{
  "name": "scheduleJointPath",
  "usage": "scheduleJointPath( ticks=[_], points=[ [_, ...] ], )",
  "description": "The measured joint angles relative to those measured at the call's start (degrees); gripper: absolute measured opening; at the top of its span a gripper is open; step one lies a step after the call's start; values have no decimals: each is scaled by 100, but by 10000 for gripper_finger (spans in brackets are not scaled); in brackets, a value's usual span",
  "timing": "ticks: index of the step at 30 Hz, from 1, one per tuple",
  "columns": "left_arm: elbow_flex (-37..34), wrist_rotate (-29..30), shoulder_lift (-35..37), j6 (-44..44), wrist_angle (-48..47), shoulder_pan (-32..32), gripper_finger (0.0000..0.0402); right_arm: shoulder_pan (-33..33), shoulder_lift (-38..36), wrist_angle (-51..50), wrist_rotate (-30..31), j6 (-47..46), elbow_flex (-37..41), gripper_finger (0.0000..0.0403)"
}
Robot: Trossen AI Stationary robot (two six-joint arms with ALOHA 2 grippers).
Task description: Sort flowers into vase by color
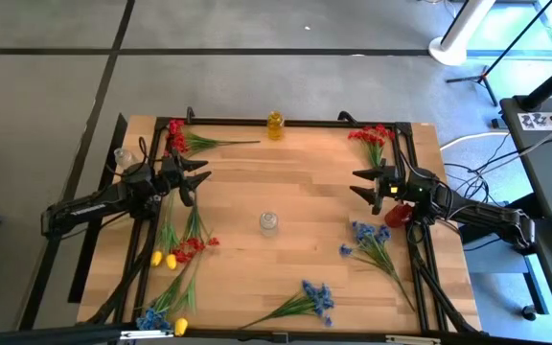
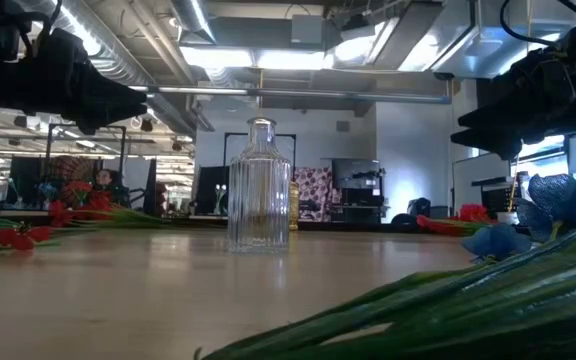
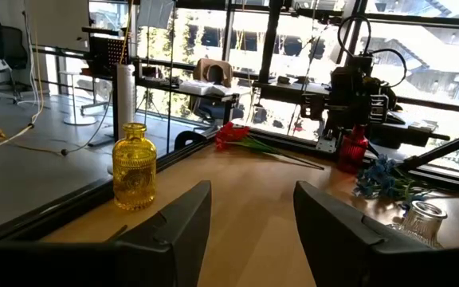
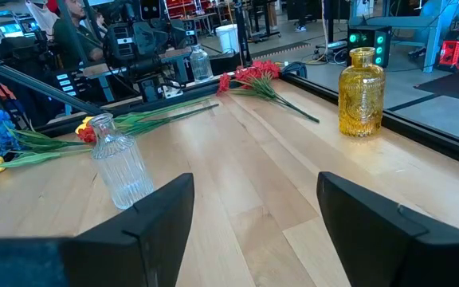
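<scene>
Left gripper (image 1: 202,178) and right gripper (image 1: 358,186) both spread, empty, hovering | flowers (image 1: 188,251) scattered flat across your table (image 1: 295,192) | vases (image 1: 269,222) empty, sorting unstarted

The whole table (image 1: 286,182) is seen from straight overhead. A level, table-height view is centred on the clear vase (image 2: 259,187), close up. Both wrist views are aimed inward across the wood, the yellow bottle (image 3: 134,167) being shared.
</scene>
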State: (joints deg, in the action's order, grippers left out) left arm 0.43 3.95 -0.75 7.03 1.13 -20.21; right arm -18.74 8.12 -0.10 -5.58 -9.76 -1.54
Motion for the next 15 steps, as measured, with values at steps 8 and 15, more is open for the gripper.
scheduleJointPath(
  ticks=[8,15],
  points=[
    [2,2,0,0,0,0,176,-167,0,14,11,0,0,264],
    [1,0,2,0,0,-1,176,-153,0,44,41,0,4,264]
  ],
)
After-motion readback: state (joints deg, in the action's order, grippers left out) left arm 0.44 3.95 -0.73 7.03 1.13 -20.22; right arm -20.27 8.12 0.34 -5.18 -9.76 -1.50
